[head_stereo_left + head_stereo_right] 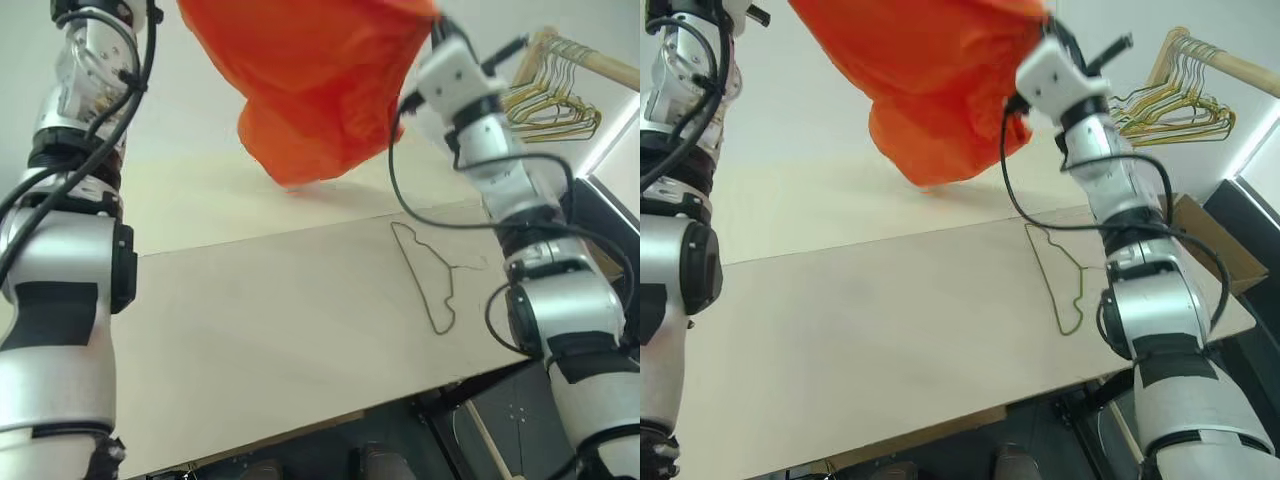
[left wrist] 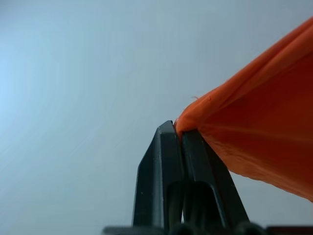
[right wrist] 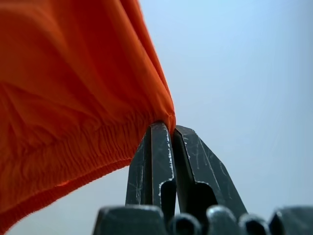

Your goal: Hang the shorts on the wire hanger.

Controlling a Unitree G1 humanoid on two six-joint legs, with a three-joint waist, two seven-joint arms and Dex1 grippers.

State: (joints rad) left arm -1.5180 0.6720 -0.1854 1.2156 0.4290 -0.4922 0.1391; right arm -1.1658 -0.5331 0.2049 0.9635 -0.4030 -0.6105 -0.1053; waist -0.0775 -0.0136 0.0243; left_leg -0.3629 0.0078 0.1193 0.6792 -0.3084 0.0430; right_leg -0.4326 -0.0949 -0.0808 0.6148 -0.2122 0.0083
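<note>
Left gripper (image 2: 178,132) has its two black fingers pressed together on one corner of the orange shorts (image 1: 310,80), and it holds that corner high, near the top of the head views. Between the two arms the shorts hang down in loose folds, clear above the pale table (image 1: 260,340), so I judge they are lifted to spread the cloth and bring it over the hanger. Right gripper (image 3: 168,128) is also closed, pinching the gathered elastic waistband at the other side. Lower on the table, beside the right arm, lies the thin wire hanger (image 1: 428,275), flat and untouched. Far right, a bunch of gold hangers (image 1: 555,100) hangs on a wooden rail.
</note>
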